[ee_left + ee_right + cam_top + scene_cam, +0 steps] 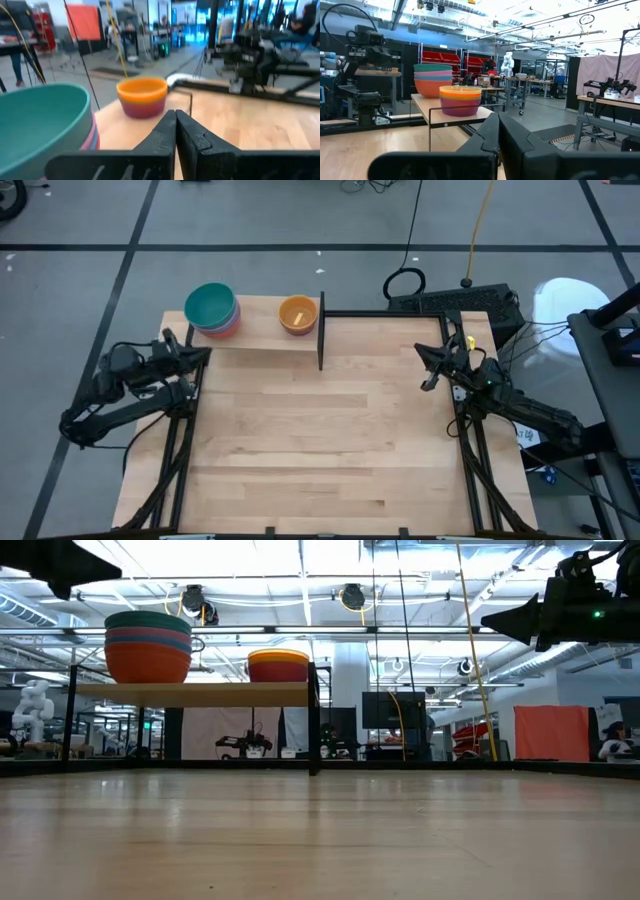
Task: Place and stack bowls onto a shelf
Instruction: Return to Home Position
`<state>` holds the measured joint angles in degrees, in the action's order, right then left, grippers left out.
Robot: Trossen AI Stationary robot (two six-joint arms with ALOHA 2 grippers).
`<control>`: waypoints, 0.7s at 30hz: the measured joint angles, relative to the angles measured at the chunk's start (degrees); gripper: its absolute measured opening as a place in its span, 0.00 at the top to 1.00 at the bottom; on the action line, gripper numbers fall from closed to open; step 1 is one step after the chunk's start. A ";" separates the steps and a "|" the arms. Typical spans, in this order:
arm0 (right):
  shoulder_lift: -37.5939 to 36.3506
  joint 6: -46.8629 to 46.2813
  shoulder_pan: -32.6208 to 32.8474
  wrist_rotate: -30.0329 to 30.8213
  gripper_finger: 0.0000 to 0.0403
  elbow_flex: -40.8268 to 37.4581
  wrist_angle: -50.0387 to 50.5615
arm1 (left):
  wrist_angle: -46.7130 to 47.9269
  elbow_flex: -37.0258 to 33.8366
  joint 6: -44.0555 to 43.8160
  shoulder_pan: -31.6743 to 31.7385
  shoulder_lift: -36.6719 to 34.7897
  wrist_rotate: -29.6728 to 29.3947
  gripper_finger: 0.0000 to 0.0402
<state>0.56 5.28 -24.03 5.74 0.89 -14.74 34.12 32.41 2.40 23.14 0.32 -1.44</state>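
We see the shelf (258,327) standing along the far edge of the worktop (320,442), left of the middle. Its pale board is raised above the surface and its black upright (321,330) stands at the board's right end.

Two stacks of bowls rest on the board, well apart from each other. The left stack sits at the board's left end. It has the teal bowl (210,303) on top, a pink bowl (433,74) and a blue bowl (433,79) nested under it, and an orange-red bowl (148,665) at the bottom. The right stack sits near the upright. It is topped by the yellow bowl (278,654), which sits on an orange rim, and a reddish-purple bowl (460,105) is at the bottom. We cannot tell whether another bowl lies between those.

The left gripper (175,117) hangs over the left edge of the worktop, near the shelf's left end and touching neither the shelf nor the bowls. Its jaws are clenched together on nothing. The right gripper (498,120) hangs over the right side of the worktop, well apart from the shelf and pointing across towards it. Its jaws are likewise clenched and empty. No bowl lies on the worktop itself.
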 joint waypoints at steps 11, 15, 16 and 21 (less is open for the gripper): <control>0.00 -0.09 0.00 0.00 1.00 0.00 -0.14 | -13.19 -11.09 -1.21 -0.01 0.00 2.79 0.94; 0.00 -0.09 0.00 0.00 1.00 0.00 -0.24 | -17.24 -14.52 -1.29 0.00 0.00 4.52 0.94; 0.00 -0.09 0.00 0.00 1.00 0.00 -0.24 | -17.81 -15.24 -1.42 0.00 0.00 4.52 0.94; 0.00 -0.13 0.00 0.00 1.00 0.00 -0.24 | -21.18 -17.88 -2.06 0.00 0.00 4.66 0.94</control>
<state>0.56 5.15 -24.03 5.74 0.89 -14.98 12.94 14.53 0.34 23.14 0.32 3.21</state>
